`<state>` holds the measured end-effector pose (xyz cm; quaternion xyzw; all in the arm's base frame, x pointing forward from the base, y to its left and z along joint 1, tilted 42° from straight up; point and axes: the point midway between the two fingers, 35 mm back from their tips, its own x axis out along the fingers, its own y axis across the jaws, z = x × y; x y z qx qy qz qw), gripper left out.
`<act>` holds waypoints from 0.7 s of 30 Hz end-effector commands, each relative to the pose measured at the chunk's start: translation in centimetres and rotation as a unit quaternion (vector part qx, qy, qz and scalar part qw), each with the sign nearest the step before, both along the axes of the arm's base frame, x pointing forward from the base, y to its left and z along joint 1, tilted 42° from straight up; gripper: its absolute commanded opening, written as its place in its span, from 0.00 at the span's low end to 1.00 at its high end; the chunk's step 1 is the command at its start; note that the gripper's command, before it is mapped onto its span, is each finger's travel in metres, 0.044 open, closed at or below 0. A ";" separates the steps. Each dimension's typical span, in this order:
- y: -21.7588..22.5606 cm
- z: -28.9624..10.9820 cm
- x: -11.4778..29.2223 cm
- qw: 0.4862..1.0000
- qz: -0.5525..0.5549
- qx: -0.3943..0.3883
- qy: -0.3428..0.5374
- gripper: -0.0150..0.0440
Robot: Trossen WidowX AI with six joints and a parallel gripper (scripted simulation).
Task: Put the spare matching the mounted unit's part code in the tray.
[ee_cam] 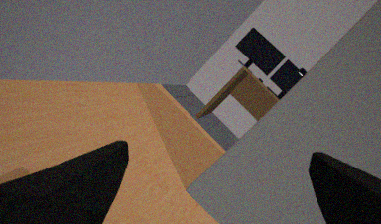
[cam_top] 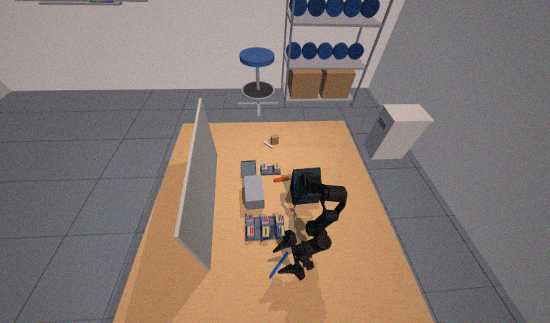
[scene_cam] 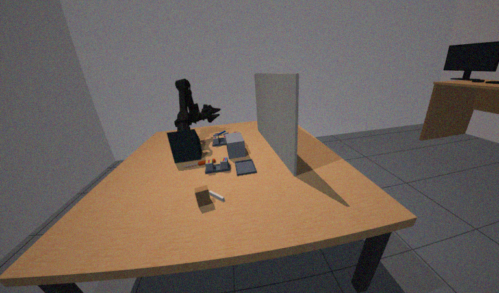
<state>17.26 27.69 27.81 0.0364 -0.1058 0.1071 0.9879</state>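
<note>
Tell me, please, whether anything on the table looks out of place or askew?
Mostly tidy. Three loose bits lie at odd angles: a blue stick under the open gripper, an orange piece beside the arm's base, and a white stick against a small brown block.

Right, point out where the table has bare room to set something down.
Bare wood lies between the small brown block and the table's near edge, and behind the upright panel. It is crowded between the panel and the arm's base.
</note>
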 end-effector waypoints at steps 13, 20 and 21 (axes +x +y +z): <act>1.3 -0.5 4.8 0.995 -0.022 -0.094 -0.014 1.00; -0.7 -3.4 14.9 0.967 -0.054 -0.246 0.033 1.00; -1.4 -4.0 16.4 0.961 -0.057 -0.265 0.047 1.00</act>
